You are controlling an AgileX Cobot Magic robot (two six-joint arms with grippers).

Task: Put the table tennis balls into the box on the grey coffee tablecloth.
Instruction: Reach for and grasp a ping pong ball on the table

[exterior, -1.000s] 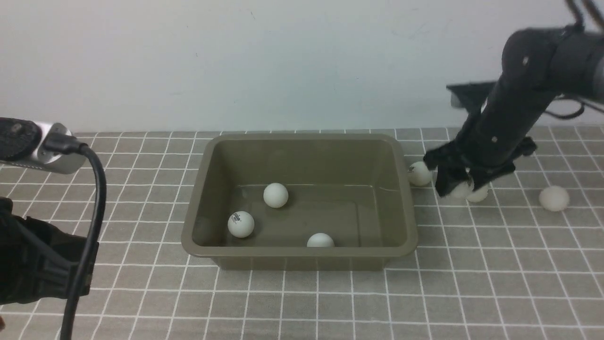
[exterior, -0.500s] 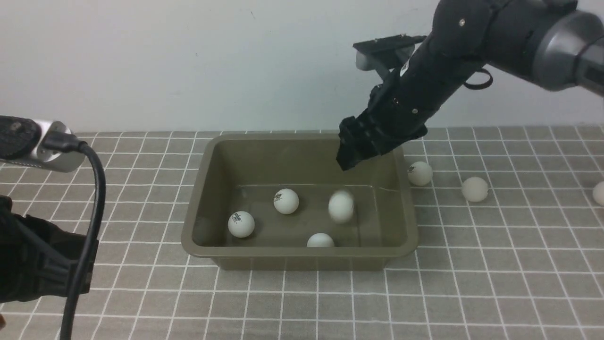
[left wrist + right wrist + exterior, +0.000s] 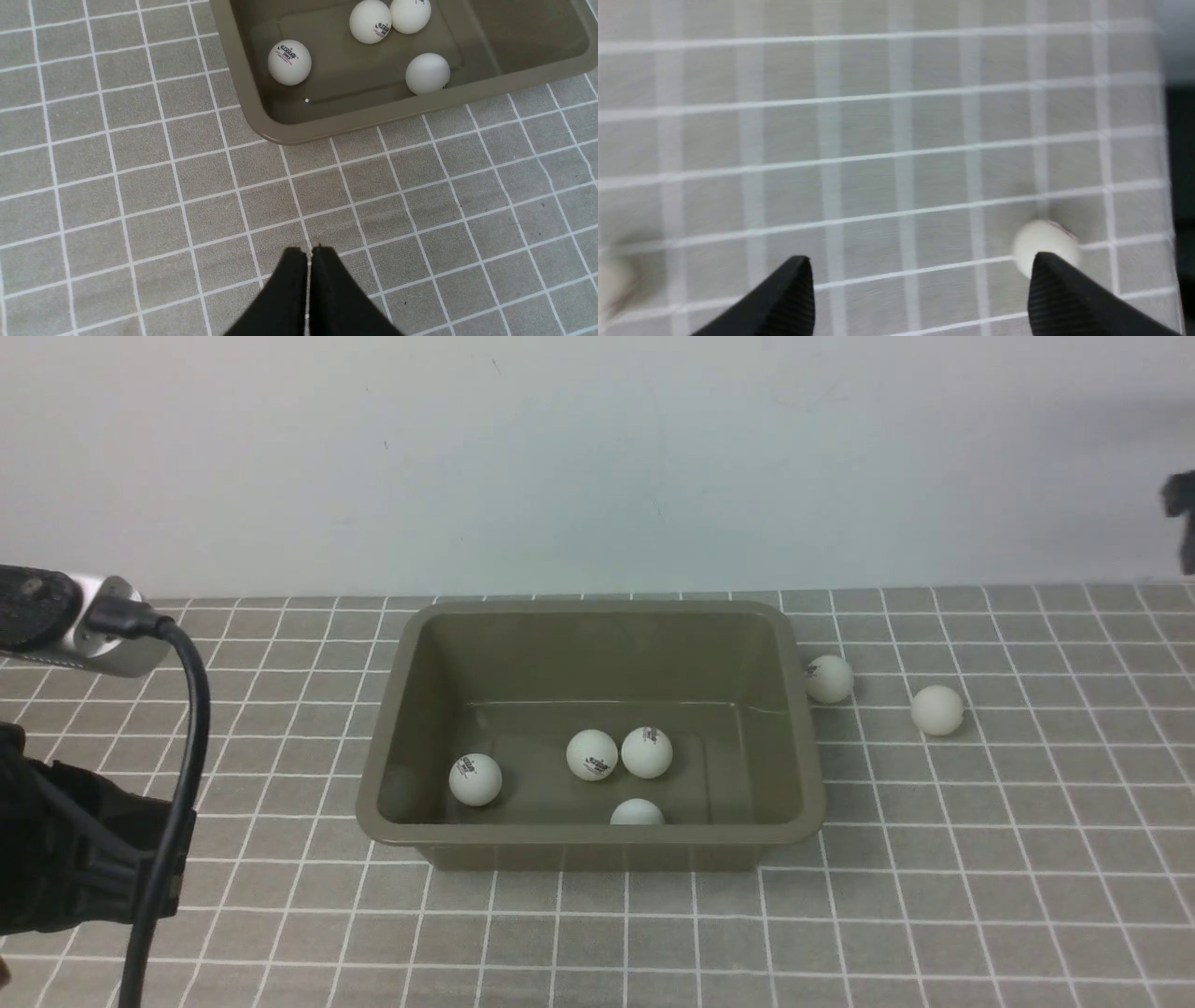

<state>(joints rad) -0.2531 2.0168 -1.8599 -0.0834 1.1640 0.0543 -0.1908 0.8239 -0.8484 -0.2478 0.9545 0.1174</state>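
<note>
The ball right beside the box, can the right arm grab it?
Probably yes. The ball sits on bare tablecloth, nothing covering it, and the right tool is wide open and empty. The box wall close beside it might crowd one side.

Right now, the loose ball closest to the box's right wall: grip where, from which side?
Grip the ball across its middle, straight down from above. It is a sphere on the tablecloth, so only a centred pinch should hold. The box rim is close on its left, so close the jaws along the near-far line, not left-right.
</note>
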